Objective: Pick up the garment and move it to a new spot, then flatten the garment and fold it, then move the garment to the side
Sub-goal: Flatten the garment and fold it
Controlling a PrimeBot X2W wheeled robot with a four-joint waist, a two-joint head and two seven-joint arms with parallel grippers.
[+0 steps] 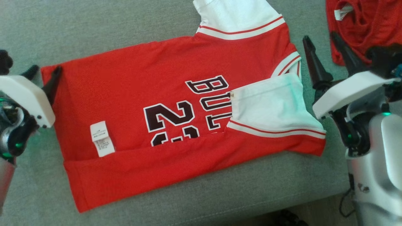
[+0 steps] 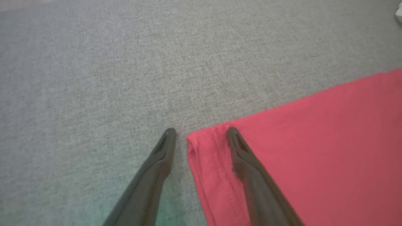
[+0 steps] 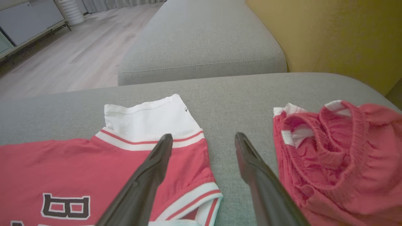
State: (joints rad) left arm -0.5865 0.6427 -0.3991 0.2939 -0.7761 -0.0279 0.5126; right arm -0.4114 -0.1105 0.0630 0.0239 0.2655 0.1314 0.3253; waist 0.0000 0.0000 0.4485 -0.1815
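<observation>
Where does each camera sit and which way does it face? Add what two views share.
Head view: from above, down on the garment on the cushion; left gripper and right gripper flank it.
Left wrist view: along its open fingers at the garment's corner.
Right wrist view: along its fingers, toward sleeve and red shorts.
Shared: head and right wrist both show the shorts.

The left tool point(image 1: 44, 69) is seen at the left edge with its two dark prongs spread wide. The right tool point(image 1: 319, 36) is likewise spread open, pointed up and slightly leftward.
</observation>
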